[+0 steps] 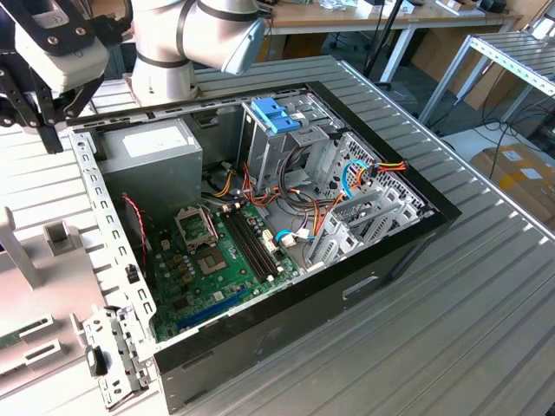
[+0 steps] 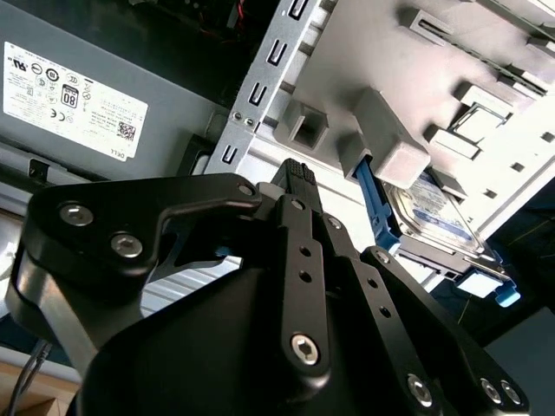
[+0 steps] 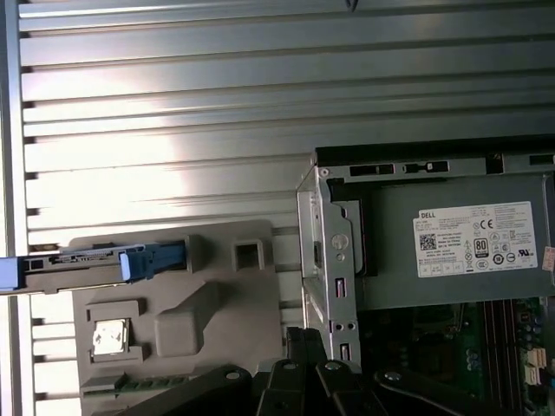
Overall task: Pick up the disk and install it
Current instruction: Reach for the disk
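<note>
My gripper [image 2: 295, 171] is pinched shut, holding nothing. The disk [image 2: 431, 217] stands on edge in the grey holder [image 2: 364, 52] beside the computer case [image 3: 323, 251]. I think I must open wide and line up straight with it.

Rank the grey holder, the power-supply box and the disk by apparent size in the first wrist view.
1. Grey holder, though the frame cuts it off.
2. Power-supply box, close behind and also cut off, so the order of these two is unsure.
3. Disk, seen edge-on, clearly smallest.

Open computer case [image 1: 260, 342] on slatted table [image 1: 468, 312].
</note>
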Controlling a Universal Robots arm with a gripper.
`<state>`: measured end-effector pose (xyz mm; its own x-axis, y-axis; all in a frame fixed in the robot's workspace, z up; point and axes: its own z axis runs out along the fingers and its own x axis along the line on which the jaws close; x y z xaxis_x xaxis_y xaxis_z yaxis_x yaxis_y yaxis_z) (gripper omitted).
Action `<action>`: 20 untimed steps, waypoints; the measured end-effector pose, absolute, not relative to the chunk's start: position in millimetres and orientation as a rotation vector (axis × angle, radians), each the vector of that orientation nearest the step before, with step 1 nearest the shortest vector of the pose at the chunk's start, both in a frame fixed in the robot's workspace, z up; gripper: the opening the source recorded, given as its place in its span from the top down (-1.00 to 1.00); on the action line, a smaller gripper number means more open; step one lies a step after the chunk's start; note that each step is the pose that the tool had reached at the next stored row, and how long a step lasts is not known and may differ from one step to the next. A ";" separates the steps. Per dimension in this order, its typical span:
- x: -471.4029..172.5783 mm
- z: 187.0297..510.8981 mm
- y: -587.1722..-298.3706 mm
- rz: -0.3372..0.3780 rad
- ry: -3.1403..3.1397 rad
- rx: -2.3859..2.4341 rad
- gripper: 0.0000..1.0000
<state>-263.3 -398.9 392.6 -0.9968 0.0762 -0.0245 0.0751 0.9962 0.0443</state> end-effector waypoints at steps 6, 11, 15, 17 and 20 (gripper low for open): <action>-269.4 392.5 -398.9 0.068 3.112 0.118 0.79; -274.2 392.5 -398.9 0.068 3.112 0.118 0.79; -279.4 392.5 -398.9 0.068 3.112 0.118 0.79; -281.6 392.5 -398.9 0.068 3.112 0.118 0.79; -284.7 392.5 -398.9 0.068 3.112 0.118 0.79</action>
